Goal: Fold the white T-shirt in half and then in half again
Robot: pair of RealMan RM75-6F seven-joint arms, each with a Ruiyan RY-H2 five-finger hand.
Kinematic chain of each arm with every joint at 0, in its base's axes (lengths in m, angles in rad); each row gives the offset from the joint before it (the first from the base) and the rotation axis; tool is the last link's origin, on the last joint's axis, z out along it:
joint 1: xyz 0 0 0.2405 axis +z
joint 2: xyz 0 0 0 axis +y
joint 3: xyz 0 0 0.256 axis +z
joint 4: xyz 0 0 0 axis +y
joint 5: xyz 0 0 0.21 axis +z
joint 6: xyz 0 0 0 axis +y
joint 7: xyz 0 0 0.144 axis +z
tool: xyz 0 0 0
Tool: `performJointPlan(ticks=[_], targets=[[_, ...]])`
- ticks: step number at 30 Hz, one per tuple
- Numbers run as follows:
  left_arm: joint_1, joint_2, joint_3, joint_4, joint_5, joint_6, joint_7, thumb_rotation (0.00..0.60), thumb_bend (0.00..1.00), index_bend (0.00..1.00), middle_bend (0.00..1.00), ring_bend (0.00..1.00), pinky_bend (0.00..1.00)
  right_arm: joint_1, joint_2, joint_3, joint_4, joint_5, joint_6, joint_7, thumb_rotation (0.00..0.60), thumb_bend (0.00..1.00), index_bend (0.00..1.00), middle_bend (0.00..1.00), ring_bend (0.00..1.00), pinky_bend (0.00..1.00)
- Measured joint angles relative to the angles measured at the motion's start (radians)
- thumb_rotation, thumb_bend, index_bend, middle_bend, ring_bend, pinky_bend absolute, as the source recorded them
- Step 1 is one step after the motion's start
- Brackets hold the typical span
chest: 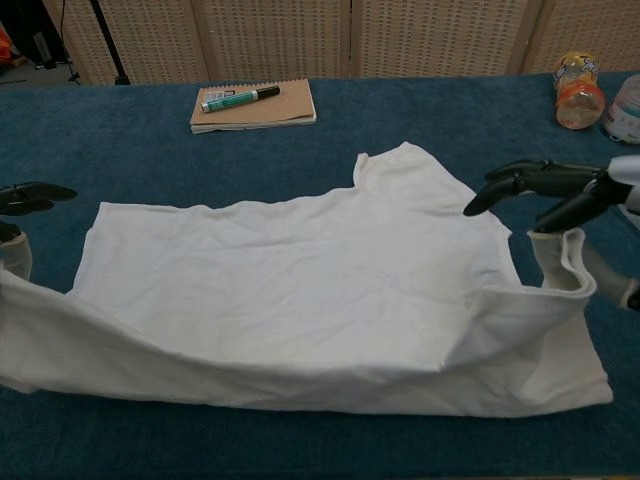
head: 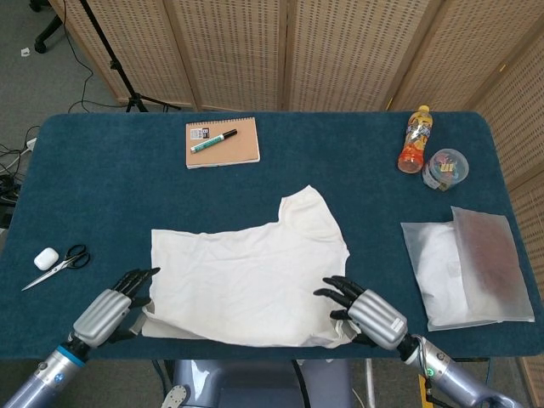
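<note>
While the white T-shirt (head: 251, 272) lies spread at the middle of the blue desk (head: 102, 195), its near hem is held lifted off the cloth surface at both corners. The left corner is pinched by the left hand (head: 109, 308) at about 7 o'clock of the desk, the dark fingers (chest: 30, 195) being stretched forward above the fabric; in the chest view the hem is seen to hang from that hand. The right corner is gripped from below by the right hand (head: 367, 311) at about 5 o'clock, with the upper fingers (chest: 530, 180) extended and spread over the shirt while the cloth is pinched between the thumb and a finger. A sagging fold is formed along the raised near edge between the two hands. The single visible sleeve is pointed toward 12 o'clock. A notebook (head: 223, 143) with a marker (head: 212, 141) on it is placed toward 11 o'clock, scissors (head: 58, 265) at 9 o'clock, a bottle (head: 414, 139) at 2 o'clock, and a plastic bag (head: 467, 267) at 4 o'clock.
</note>
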Motion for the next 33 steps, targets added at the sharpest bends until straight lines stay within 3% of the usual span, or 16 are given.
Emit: performJointPlan(ticks=[10,19,33], targets=[[-0.111,-0.005,-0.185,-0.085,-0.316,-0.200,0.115,0.600,0.61,0.73,0.00,0.00,0.00,0.094,-0.028,0.184,-0.004,0.258,-0.204,-0.063,0.600,0.65,0.66,0.18,0.00,0.08],[-0.197,-0.036,-0.298,-0.023,-0.526,-0.323,0.140,0.600,0.61,0.73,0.00,0.00,0.00,0.180,-0.085,0.328,0.084,0.473,-0.360,-0.112,0.600,0.65,0.66,0.18,0.00,0.08],[-0.272,-0.139,-0.360,0.187,-0.677,-0.457,0.103,0.600,0.61,0.73,0.00,0.00,0.00,0.234,-0.171,0.392,0.296,0.608,-0.478,-0.094,0.600,0.65,0.66,0.18,0.00,0.08]])
